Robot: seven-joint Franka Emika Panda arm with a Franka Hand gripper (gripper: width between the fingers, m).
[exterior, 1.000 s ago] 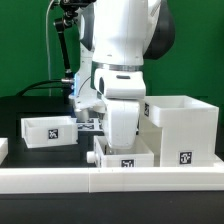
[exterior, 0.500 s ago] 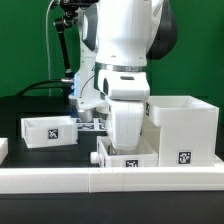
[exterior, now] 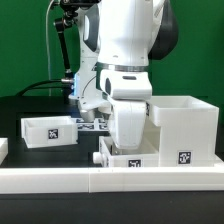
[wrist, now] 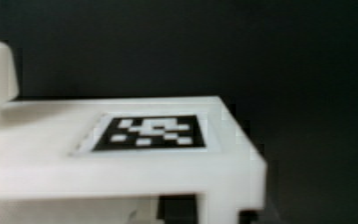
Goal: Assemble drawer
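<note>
A small white drawer box (exterior: 130,158) with a marker tag on its front sits at the table's front edge, against the exterior view's left side of the tall white drawer case (exterior: 182,128). My gripper (exterior: 128,146) reaches down into the box from above and is shut on its wall. The hand hides the fingertips in the exterior view. In the wrist view the box's tagged white panel (wrist: 149,135) fills the lower left of the frame, with my gripper (wrist: 211,212) only partly showing as dark finger tips at the edge. A second small drawer box (exterior: 48,130) lies at the exterior view's left.
The marker board (exterior: 92,122) lies on the black table behind the arm. A white rail (exterior: 60,178) runs along the table's front edge. A black stand with cables (exterior: 65,50) rises at the back.
The arm and the held drawer box have shifted a little toward the exterior view's right, closer to the drawer case. The other parts have not moved.
</note>
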